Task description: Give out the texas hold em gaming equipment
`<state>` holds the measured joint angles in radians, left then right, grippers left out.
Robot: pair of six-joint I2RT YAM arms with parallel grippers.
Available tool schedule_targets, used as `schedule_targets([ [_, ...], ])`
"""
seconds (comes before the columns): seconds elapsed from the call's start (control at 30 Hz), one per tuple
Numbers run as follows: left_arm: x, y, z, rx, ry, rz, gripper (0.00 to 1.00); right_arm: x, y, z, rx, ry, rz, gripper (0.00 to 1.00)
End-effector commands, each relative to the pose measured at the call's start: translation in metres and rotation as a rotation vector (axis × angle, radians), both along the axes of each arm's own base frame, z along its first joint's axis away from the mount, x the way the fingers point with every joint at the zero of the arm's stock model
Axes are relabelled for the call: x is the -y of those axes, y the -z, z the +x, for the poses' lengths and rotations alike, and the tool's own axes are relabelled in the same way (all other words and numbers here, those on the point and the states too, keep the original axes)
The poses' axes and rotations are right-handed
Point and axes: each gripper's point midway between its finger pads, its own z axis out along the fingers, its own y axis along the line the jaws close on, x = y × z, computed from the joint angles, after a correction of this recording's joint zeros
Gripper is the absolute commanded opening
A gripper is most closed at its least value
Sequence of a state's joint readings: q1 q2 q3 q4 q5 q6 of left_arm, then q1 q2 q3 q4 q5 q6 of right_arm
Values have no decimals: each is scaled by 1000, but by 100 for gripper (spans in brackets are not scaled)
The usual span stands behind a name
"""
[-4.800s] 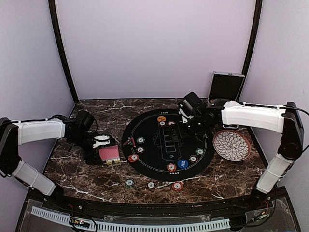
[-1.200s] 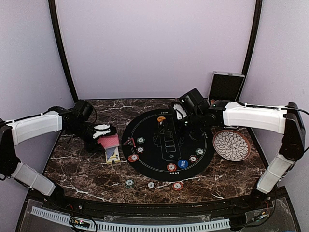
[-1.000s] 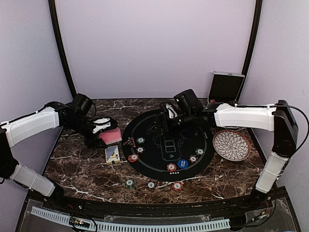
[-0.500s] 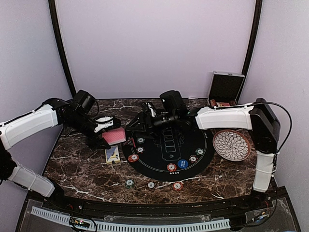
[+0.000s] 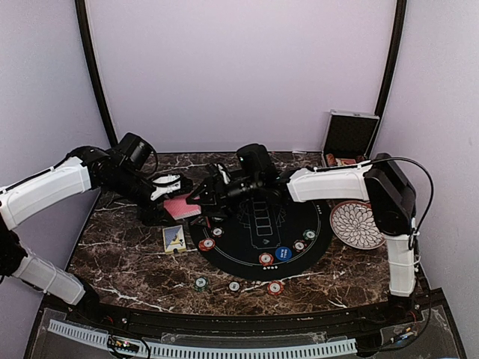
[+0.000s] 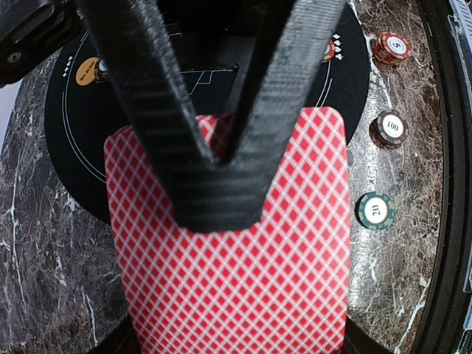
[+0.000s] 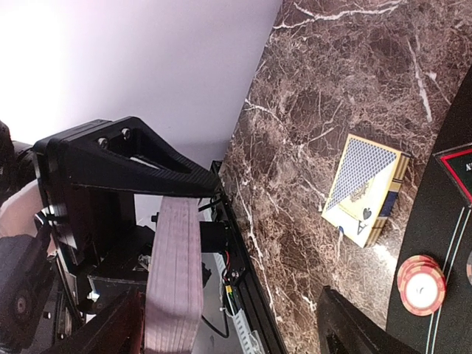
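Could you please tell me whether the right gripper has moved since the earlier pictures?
Yes. The right gripper has swung left across the round black felt mat, from its right part to its left edge, by the red-backed card deck.

A round mat [image 5: 258,232] lies centred on the surface [image 5: 127,262], a plate [image 5: 359,224] just beside its right edge and a case [image 5: 350,133] behind that. A card box [image 5: 174,238] lies just left of the mat, the card deck [image 5: 177,208] held up behind it. Before the mat sit three chips [image 5: 234,286] in a row (more chips [image 5: 266,259] and a button disc [image 5: 282,253] lie on it).
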<state>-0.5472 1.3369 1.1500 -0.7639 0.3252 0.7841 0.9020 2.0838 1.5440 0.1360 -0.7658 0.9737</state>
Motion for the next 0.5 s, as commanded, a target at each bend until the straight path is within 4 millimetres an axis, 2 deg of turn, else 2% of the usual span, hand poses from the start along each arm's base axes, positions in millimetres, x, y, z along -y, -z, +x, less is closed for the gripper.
schedule_targets([
  [0.0, 8, -11, 0, 13, 20, -23, 0, -15, -26, -4, 11, -48, 100, 77],
  [0.17, 12, -10, 6, 34, 18, -15, 0, -19, -25, -6, -18, -68, 123, 60],
  [0.37, 13, -11, 19, 81, -13, 2, 1, -21, -21, -4, -56, -79, 141, 29],
  [0.4, 12, -11, 21, 89, -19, 6, 4, -20, -21, -3, -61, -76, 146, 26],
  [0.47, 8, -12, 24, 111, -25, 27, 21, -18, -21, -1, -79, -68, 159, 19],
])
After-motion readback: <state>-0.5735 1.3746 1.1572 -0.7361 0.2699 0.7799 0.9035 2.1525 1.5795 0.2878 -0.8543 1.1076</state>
